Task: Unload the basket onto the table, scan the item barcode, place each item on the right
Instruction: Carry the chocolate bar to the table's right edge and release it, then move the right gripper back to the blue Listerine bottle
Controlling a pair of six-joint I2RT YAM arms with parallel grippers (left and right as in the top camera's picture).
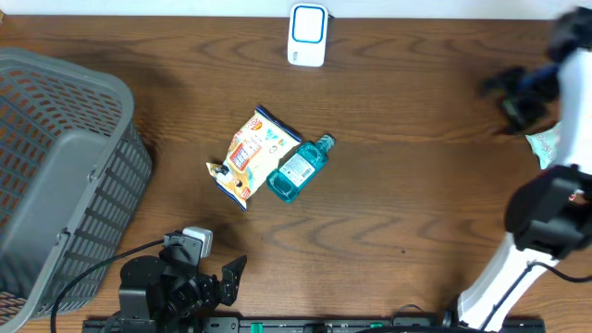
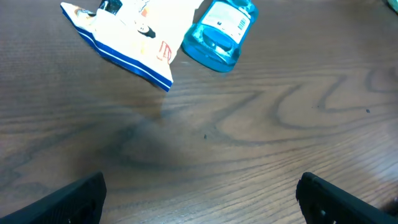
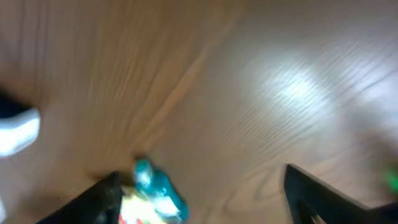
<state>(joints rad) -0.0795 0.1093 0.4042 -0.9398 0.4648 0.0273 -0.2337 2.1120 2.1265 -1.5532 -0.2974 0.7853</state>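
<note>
The white and blue barcode scanner (image 1: pixel 306 34) stands at the table's far edge. A teal bottle (image 1: pixel 298 166) with a white label lies mid-table against a yellow and white snack bag (image 1: pixel 248 155). Both show at the top of the left wrist view, the bottle (image 2: pixel 219 34) right of the bag (image 2: pixel 134 37). My left gripper (image 1: pixel 220 270) sits near the front edge, open and empty (image 2: pixel 202 211). My right gripper (image 1: pixel 520 96) is blurred high at the far right, open with nothing between its fingers (image 3: pixel 205 199). A pale green item (image 1: pixel 546 143) lies just below it.
A large grey slatted basket (image 1: pixel 55 166) fills the left side of the table. The right arm's white base (image 1: pixel 499 277) stands at the front right. The right wrist view is motion-blurred, with the bottle (image 3: pixel 158 186) and the scanner (image 3: pixel 18 130) far off.
</note>
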